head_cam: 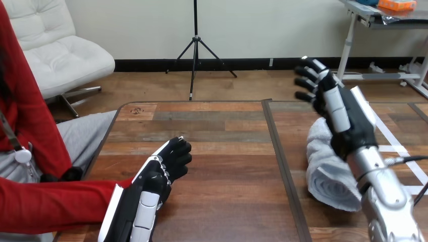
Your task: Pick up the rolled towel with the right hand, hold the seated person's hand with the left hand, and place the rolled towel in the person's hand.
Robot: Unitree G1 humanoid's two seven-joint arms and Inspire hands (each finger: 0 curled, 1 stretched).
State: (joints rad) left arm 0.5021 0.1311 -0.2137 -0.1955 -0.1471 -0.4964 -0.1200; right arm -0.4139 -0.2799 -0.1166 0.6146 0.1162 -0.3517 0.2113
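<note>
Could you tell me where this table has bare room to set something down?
Bare: the table between the left hand and the rolled towel, and its far strip. Crowded: by the towel under the right hand and the person's sleeve.

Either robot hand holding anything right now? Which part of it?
Right robot hand: nothing, open above the rolled towel on the table. Left robot hand: against the person's red sleeve; a hold cannot be told.

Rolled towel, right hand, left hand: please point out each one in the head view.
rolled towel point(325, 162), head view, on its white outer layer.
right hand point(337, 110), head view, on the white shell on its back.
left hand point(145, 209), head view, on the white shell on its back.
</note>
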